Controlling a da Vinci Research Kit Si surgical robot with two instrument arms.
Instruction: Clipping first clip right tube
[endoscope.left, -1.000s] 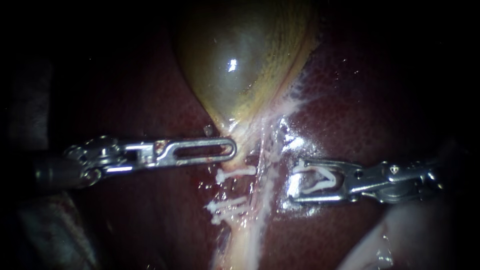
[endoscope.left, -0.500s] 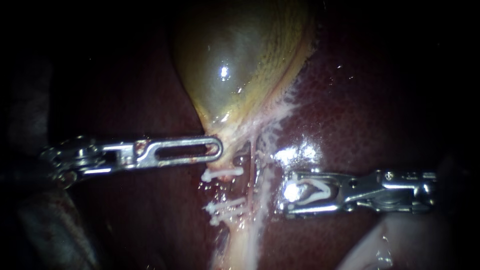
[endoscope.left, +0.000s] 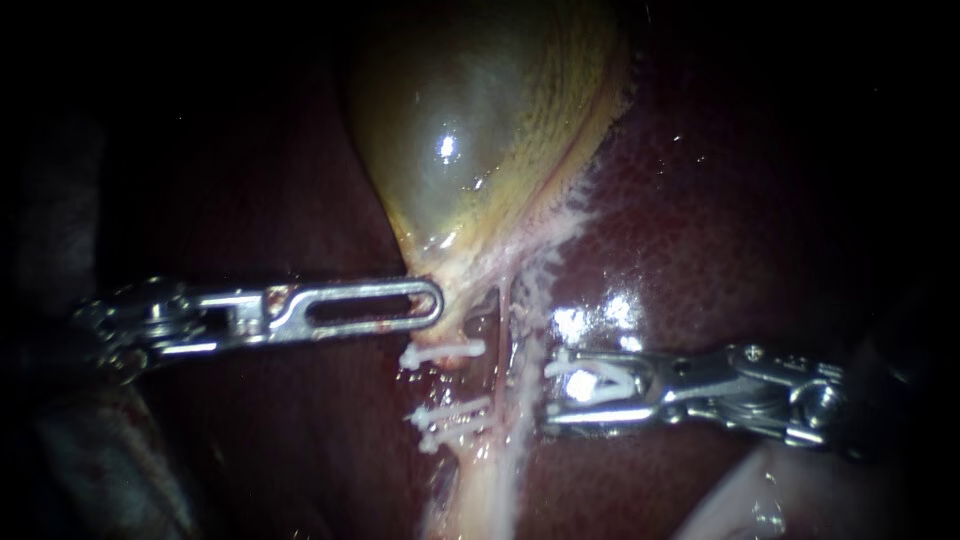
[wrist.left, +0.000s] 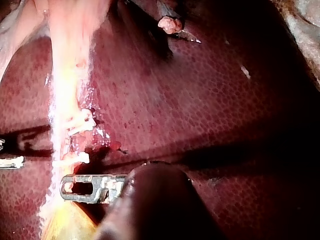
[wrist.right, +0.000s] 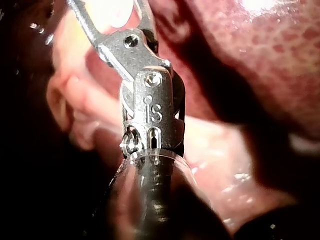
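Observation:
The gallbladder (endoscope.left: 470, 130) hangs over dark red liver (endoscope.left: 700, 230). My left instrument (endoscope.left: 432, 303) lies level with its slotted jaws shut on the gallbladder's narrow neck; the left wrist view shows that instrument (wrist.left: 67, 186) against the pale tissue. Three white clips (endoscope.left: 442, 350) (endoscope.left: 450, 412) sit across the left tube. The right tube (endoscope.left: 512, 420) is the pale strand beside them. My right instrument (endoscope.left: 550, 388) holds an open white clip (endoscope.left: 592, 382) between its parted jaws, their tips just right of the right tube.
Pale soft tissue (endoscope.left: 770, 490) lies under my right instrument's shaft. In the right wrist view the instrument's wrist joint (wrist.right: 150, 105) fills the middle, with pink tissue (wrist.right: 220, 150) behind it. A small pink lump (wrist.left: 170, 24) sits on the liver far ahead.
My left instrument has drawn back to the left, and the gallbladder neck and clips shifted left with it. My right instrument has moved left with its clip, up to the right tube.

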